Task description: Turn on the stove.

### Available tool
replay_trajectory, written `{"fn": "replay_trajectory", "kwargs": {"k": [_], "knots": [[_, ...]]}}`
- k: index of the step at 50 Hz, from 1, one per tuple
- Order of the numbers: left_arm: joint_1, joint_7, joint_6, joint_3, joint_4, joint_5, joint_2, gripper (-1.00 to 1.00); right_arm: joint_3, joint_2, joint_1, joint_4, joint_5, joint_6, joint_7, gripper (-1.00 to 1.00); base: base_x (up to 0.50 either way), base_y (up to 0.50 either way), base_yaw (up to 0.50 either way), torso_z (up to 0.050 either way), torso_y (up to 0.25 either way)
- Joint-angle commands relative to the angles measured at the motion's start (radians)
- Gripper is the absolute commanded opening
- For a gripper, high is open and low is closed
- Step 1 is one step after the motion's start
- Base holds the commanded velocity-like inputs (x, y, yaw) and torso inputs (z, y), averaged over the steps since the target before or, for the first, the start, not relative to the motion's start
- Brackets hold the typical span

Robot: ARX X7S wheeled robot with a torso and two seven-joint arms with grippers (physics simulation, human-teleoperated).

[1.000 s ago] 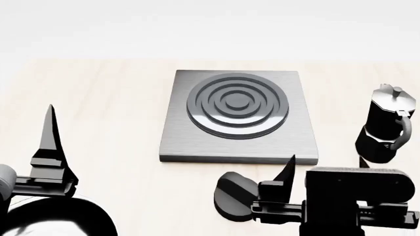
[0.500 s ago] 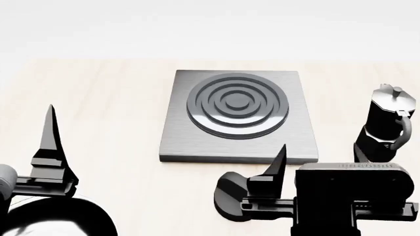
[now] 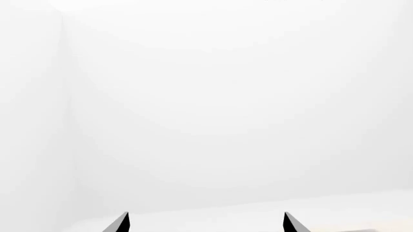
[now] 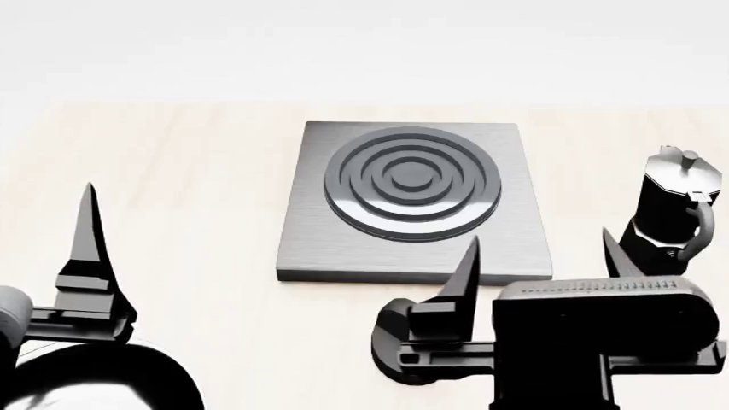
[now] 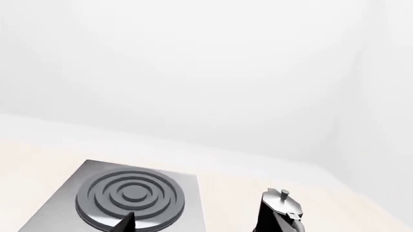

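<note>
Right gripper (image 4: 535,252) hangs with its two fingers spread wide, nothing between them, above the table's near edge; the knob (image 4: 399,337) lies just below and beside its left finger, partly hidden by it; the stove (image 4: 416,201), one plate with one set of burner rings, sits just beyond on the pale table (image 4: 183,171); one black moka pot (image 4: 672,213) stands to the right, its base cut by the other finger; left gripper (image 3: 205,223) is spread too, only its tips showing.
</note>
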State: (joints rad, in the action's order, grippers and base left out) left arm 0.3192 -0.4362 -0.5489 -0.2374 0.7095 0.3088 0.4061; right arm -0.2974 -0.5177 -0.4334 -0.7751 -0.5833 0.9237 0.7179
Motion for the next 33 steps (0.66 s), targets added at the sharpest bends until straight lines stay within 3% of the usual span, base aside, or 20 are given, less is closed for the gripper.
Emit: {"fn": "replay_trajectory", "kwargs": {"k": [1,33], "knots": [[-0.001,0.0,0.002,0.004,0.002,0.012,0.0,1.0,-0.003,-0.004,-0.021,-0.055,-0.018,0.036,0.017,1.0,0.0,0.0,0.0,0.0,0.0],[0.004,-0.007,0.006,-0.002,-0.003,0.018,0.003,1.0,-0.018,-0.009,-0.083,-0.164,-0.064,0.117,0.067,1.0,0.0,0.0,0.0,0.0,0.0]]}}
